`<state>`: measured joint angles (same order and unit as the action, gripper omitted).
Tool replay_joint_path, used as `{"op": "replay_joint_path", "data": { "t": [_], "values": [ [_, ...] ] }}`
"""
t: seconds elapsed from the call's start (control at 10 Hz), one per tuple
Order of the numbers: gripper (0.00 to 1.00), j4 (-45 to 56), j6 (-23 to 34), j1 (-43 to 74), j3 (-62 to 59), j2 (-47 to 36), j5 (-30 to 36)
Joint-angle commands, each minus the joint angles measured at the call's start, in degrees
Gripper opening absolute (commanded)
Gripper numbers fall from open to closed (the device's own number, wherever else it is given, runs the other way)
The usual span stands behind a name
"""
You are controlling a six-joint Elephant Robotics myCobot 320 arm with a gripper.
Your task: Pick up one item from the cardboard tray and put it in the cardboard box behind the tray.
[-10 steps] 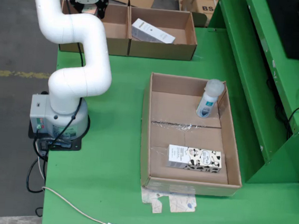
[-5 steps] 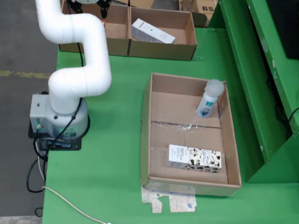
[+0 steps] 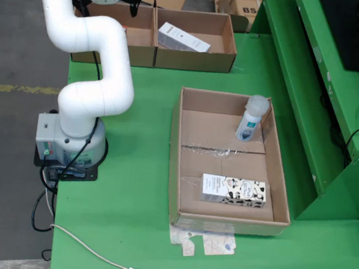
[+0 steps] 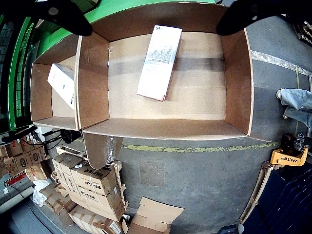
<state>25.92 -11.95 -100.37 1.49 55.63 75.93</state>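
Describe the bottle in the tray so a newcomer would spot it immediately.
On the green table, find the large shallow cardboard tray in the middle. The small white bottle with a blue label lies in its far right corner in the fixed view. Its only tray-mate is a flat cow-patterned carton at the near end.

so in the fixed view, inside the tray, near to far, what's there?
Cow-print carton lying flat at the near end → strip of clear tape across the tray floor → small white bottle at the far end, near the right wall.
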Motion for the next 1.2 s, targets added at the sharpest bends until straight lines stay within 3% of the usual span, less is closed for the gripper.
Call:
{"op": "replay_joint_path", "data": {
  "t": [0.0, 0.9, 1.1],
  "values": [
    [1.00, -0.7, -0.2, 0.4, -1.5, -1.7, -0.4],
    [1.00, -0.7, -0.2, 0.4, -1.5, -1.7, -0.4],
    [1.00, -4.6, 0.9, 0.4, -1.5, -0.6, -1.3]
  ]
}}
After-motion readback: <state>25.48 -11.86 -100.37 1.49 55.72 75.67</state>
